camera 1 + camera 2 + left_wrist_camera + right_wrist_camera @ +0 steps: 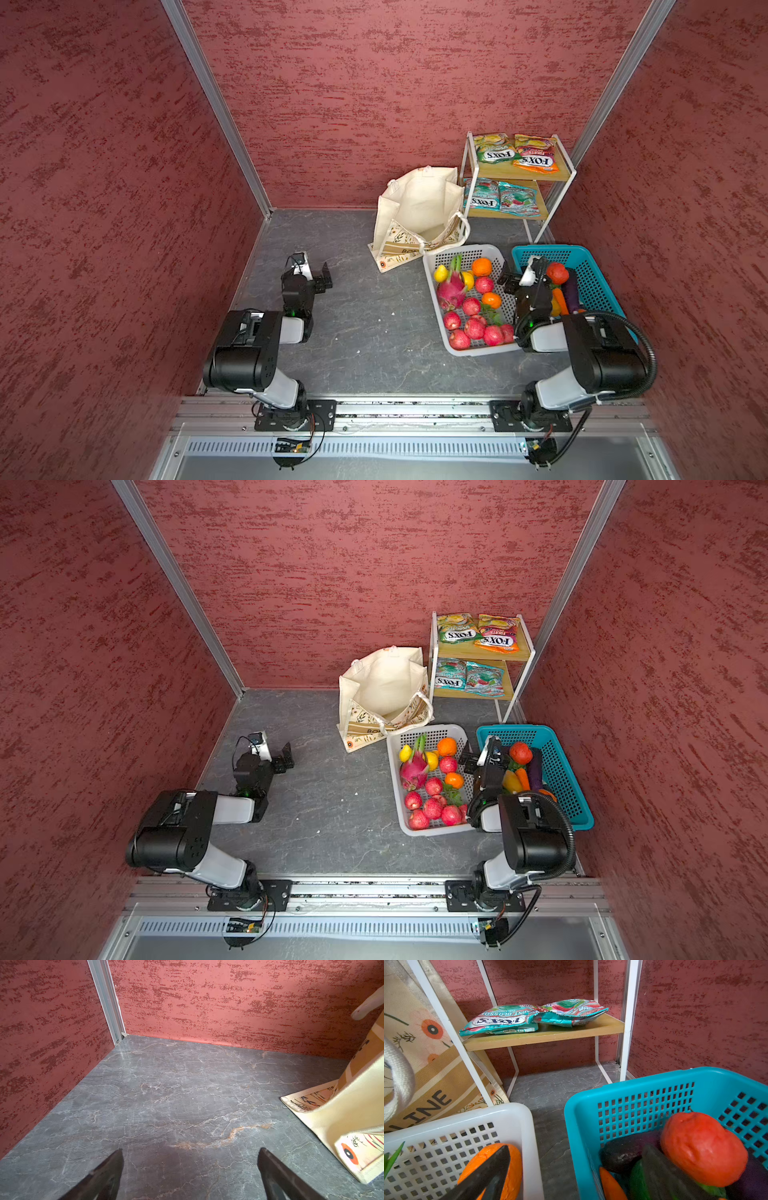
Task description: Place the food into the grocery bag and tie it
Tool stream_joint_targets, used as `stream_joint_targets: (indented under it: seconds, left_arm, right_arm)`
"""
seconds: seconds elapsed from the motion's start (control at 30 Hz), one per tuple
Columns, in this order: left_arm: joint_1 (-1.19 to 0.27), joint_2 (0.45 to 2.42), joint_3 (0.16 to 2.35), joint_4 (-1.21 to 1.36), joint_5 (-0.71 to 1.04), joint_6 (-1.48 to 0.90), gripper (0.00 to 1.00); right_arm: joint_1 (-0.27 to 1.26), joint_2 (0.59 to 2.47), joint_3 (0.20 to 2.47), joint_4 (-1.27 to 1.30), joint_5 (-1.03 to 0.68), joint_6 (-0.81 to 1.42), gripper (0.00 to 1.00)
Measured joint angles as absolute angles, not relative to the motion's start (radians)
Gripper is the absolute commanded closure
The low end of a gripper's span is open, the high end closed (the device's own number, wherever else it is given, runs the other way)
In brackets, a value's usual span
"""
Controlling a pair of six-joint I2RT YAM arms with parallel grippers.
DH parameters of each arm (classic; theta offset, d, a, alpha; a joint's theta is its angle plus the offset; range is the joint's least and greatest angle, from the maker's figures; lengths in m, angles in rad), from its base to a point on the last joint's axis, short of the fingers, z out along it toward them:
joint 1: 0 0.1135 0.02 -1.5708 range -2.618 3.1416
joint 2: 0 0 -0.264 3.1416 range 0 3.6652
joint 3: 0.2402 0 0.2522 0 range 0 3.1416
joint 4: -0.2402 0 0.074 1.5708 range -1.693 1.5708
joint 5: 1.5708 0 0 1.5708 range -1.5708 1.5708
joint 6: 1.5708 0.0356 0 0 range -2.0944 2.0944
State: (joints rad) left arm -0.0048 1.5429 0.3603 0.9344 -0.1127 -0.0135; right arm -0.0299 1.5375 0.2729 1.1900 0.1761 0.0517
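Both top views show the left gripper point(326, 276) spread wide above the veined grey tabletop point(374, 324). Rightward, the cream canvas grocery bag point(419, 208) slumps open beside the perforated grey basket point(469, 250) of round apples point(473, 328) and a spiky dragon fruit point(451, 289). The right gripper point(505, 279), likewise spread, straddles the gap to the teal basket point(598, 286). Glossy packets point(515, 156) lie on the shelf point(540, 174). The right wrist view shows the tan band point(425, 1107) lettering.

FOX'S on green packet point(494, 148) and orange packet point(535, 154), MINT-BLOSSO, OVAL CANDY on teal packet point(500, 1020), LINE on grocery bag point(436, 1086)
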Motion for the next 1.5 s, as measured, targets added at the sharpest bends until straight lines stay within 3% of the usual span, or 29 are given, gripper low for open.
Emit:
stream_joint_targets:
  seconds: [1.17,1.3,1.4,1.5]
  left_arm:
    - [0.006,1.543,0.360,0.933,-0.104,-0.014,0.00]
    - [0.005,1.523,0.364,0.891,-0.111,-0.014,0.03]
    - [-0.005,1.398,0.416,0.689,-0.167,-0.039,0.02]
    - [-0.005,1.260,0.550,0.447,-0.222,-0.121,0.03]
  right_arm:
    - [-0.035,1.538,0.274,1.188,0.133,0.036,0.01]
    - [-0.035,1.528,0.274,1.177,0.132,0.037,0.10]
    - [-0.035,1.393,0.274,1.027,0.158,0.059,0.07]
    - [-0.035,1.158,0.303,0.842,0.233,0.135,0.14]
